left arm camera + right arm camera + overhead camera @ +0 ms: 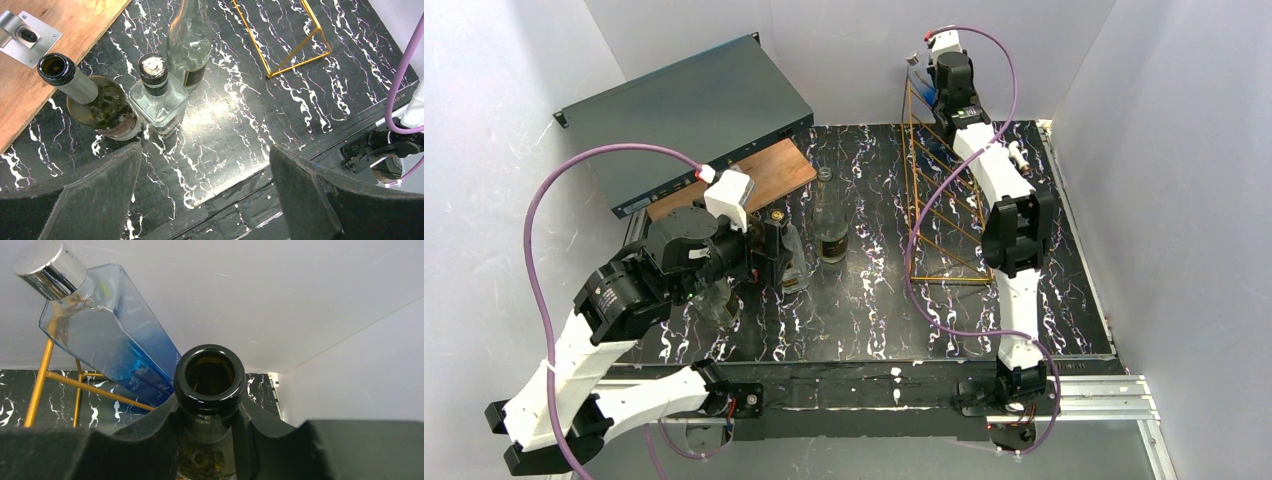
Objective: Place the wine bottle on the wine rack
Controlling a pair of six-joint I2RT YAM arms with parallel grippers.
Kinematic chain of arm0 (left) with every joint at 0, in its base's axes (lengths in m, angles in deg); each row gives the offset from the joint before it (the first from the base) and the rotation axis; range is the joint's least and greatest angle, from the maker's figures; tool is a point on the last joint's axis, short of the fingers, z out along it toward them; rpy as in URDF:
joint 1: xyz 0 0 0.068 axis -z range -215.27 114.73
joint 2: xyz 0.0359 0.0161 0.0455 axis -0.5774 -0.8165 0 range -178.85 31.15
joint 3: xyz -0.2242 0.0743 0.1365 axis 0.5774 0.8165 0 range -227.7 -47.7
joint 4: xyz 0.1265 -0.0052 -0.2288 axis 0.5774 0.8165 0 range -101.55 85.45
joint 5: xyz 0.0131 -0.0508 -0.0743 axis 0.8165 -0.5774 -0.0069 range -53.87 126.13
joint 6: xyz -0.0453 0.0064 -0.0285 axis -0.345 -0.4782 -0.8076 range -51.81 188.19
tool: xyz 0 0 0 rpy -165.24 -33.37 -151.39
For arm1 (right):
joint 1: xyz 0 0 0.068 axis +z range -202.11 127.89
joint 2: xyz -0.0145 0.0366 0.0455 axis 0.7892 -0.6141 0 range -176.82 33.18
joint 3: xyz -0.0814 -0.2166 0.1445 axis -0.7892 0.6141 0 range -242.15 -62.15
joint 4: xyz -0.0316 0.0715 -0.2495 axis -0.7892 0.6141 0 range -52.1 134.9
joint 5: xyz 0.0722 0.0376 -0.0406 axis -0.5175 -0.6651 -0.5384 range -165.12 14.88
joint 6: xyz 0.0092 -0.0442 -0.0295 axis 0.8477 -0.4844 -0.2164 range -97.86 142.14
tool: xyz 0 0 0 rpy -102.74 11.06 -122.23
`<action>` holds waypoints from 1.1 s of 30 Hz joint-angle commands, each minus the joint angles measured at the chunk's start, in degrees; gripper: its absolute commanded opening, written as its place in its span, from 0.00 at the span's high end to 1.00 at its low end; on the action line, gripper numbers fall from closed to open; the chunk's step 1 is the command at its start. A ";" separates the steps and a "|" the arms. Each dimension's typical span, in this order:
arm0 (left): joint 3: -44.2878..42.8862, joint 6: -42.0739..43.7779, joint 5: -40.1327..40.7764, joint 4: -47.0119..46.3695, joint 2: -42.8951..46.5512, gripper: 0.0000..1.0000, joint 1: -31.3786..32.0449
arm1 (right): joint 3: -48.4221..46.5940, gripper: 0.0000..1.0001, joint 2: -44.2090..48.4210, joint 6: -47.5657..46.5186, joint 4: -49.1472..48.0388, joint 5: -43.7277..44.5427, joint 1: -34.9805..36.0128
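In the right wrist view my right gripper (210, 422) is shut on the neck of a dark wine bottle (210, 375) whose open mouth faces the camera. Beside it a blue bottle (107, 335) with a silver cap leans on the gold wire wine rack (40, 377). From above, the rack (944, 200) stands at the back right, with my right gripper (936, 98) at its top. The held bottle's body is hidden there. My left gripper (205, 192) hangs open and empty over the table, short of the standing bottles.
Four bottles stand left of centre: an open dark green one (95, 102), a square clear one with a dark cap (159, 102), a tall clear one (190, 42) and one more clear one. A wooden board (769, 172) and a dark grey metal box (689, 110) lie at the back left. White walls enclose the table.
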 commanded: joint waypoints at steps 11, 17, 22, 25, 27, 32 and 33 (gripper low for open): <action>-1.08 -0.61 0.03 0.27 0.70 0.01 -0.32 | -2.62 0.99 -0.80 -3.89 -7.16 -3.66 -0.45; -1.03 -0.85 0.03 0.25 0.80 0.01 -0.37 | -2.73 0.99 -1.53 -4.75 -7.16 -4.59 -0.45; -0.97 -1.01 0.12 0.38 0.95 0.01 -0.36 | -2.63 0.99 -2.12 -5.01 -7.48 -6.09 -0.45; -0.90 -1.10 0.21 0.39 0.97 0.01 -0.36 | -3.26 0.99 -2.63 -5.37 -7.28 -6.34 -0.45; -1.01 -1.18 0.13 0.52 0.97 0.01 -0.35 | -3.51 0.99 -2.85 -5.61 -7.16 -6.47 -0.51; -1.07 -1.40 0.12 0.71 1.14 0.01 -0.35 | -2.94 0.99 -2.89 -6.46 -7.07 -6.41 -0.53; -1.06 -1.36 0.12 0.67 1.15 0.01 -0.32 | -2.79 0.99 -2.99 -6.46 -7.07 -6.59 -0.54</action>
